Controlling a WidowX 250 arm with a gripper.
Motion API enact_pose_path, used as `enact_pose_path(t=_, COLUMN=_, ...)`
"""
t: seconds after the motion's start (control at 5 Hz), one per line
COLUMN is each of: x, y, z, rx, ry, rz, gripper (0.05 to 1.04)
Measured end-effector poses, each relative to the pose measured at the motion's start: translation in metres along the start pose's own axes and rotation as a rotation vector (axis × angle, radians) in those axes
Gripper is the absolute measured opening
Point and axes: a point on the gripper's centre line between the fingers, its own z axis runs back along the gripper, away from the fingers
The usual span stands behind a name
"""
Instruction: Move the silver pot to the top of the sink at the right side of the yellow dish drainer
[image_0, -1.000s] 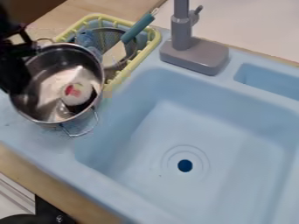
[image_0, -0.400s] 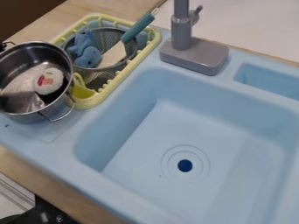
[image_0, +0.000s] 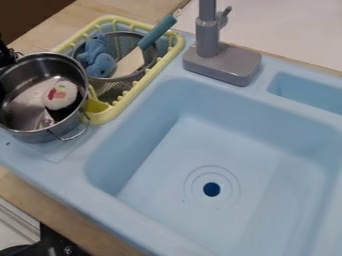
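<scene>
Occupying the left edge, the tool had a grip state that could not be told. The silver pot, farther left than one second earlier, contained a red-marked white item. Rightward, the yellow drainer held a blue toy, mesh strainer and teal-handled utensil.

Room above the basin, but yellow drainer and grey faucet alongside
</scene>
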Motion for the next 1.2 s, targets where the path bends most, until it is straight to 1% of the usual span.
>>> enact_pose_path(t=0.2, x=0.000, y=0.000, z=-0.001, rx=0.009, ry=0.006, rz=-0.010, gripper=0.218)
enact_pose_path(t=0.4, x=0.000, y=-0.001, z=-0.002, rx=0.032, ry=0.019, rz=-0.019, gripper=0.466)
enact_pose_path(t=0.6, x=-0.001, y=-0.002, z=-0.002, rx=0.033, ry=0.023, rz=-0.030, gripper=0.766)
enact_pose_path(t=0.8, x=-0.003, y=-0.003, z=0.002, rx=0.041, ry=0.028, rz=-0.034, gripper=0.991)
enact_pose_path(t=1.0, x=0.001, y=-0.005, z=0.018, rx=0.105, ry=0.016, rz=-0.053, gripper=0.999)
enact_pose_path(t=1.2, x=0.003, y=-0.014, z=0.036, rx=0.267, ry=0.005, rz=-0.078, gripper=0.999)
